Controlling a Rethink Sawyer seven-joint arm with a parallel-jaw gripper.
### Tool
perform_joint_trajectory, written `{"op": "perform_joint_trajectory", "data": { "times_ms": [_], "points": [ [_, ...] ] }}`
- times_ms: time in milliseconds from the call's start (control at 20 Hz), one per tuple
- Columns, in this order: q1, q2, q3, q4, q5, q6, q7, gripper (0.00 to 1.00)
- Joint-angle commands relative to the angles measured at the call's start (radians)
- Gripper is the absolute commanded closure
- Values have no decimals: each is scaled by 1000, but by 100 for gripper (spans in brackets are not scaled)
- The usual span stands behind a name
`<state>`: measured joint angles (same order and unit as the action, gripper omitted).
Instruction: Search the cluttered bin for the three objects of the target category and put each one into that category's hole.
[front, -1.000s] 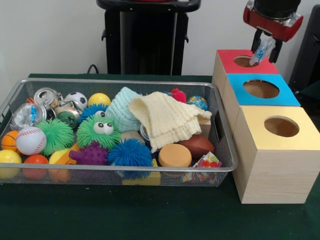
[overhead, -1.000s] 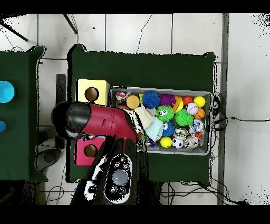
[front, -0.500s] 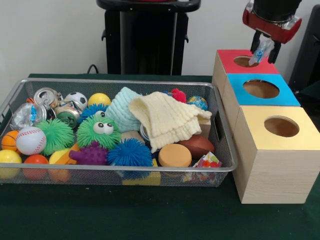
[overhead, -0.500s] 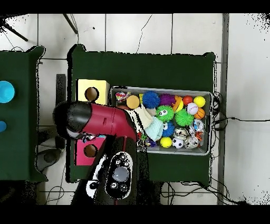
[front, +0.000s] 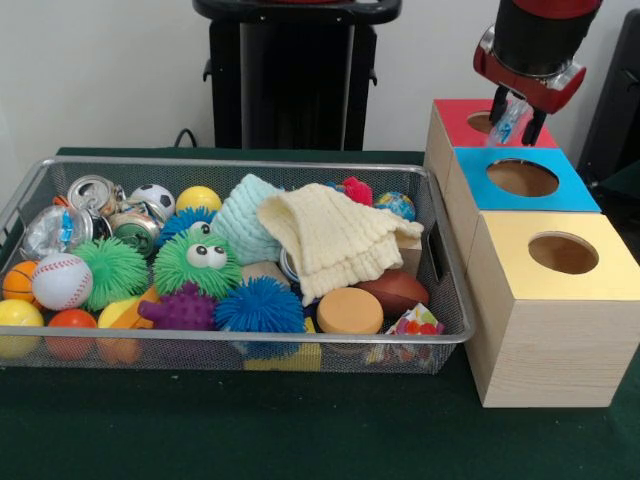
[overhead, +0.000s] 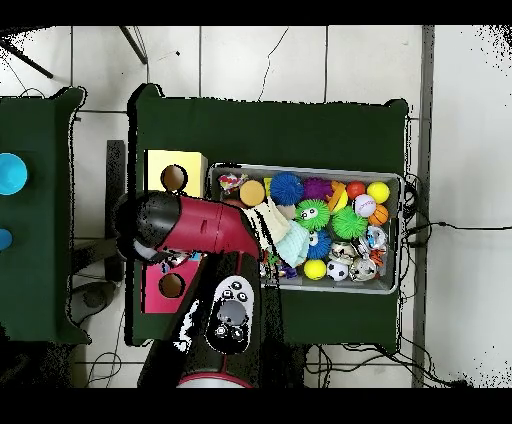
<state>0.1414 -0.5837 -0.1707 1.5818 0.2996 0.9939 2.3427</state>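
Note:
My gripper (front: 514, 112) hangs at the upper right of the front view, shut on a crumpled piece of clear plastic (front: 508, 121) with a blue spot. The plastic dangles beside the round hole (front: 485, 122) in the red-topped box (front: 455, 115). In the wire bin (front: 250, 163), a crushed clear bottle (front: 52, 230) and dented cans (front: 92, 190) lie at the left end among balls. In the overhead view the red arm (overhead: 200, 225) covers the gripper and the middle box; the red-topped box (overhead: 158, 292) shows beside it.
A blue-topped box (front: 575, 195) and a yellow-topped box (front: 510, 240) stand in a row in front of the red one, right of the bin. Spiky balls, sports balls, a cream knitted cloth (front: 335, 235) and a teal one fill the bin.
The gripper has shifted a little to the left and tilted, still holding the plastic over the red box. Nothing in the bin has moved.

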Motion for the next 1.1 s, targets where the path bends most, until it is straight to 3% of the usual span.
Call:
{"op": "perform_joint_trajectory", "data": {
  "times_ms": [50, 350, 700, 950, 1100],
  "points": [
    [-11, 29, 75, -58, -6, 13, 105, 100],
    [13, 7, 64, -43, 14, 24, 151, 100],
    [59, -16, 60, -98, 36, 105, 229, 100],
    [2, 89, 76, -188, -10, 2, 98, 100],
    [-26, 116, 90, -209, -21, -28, 46, 100]
  ]
}}
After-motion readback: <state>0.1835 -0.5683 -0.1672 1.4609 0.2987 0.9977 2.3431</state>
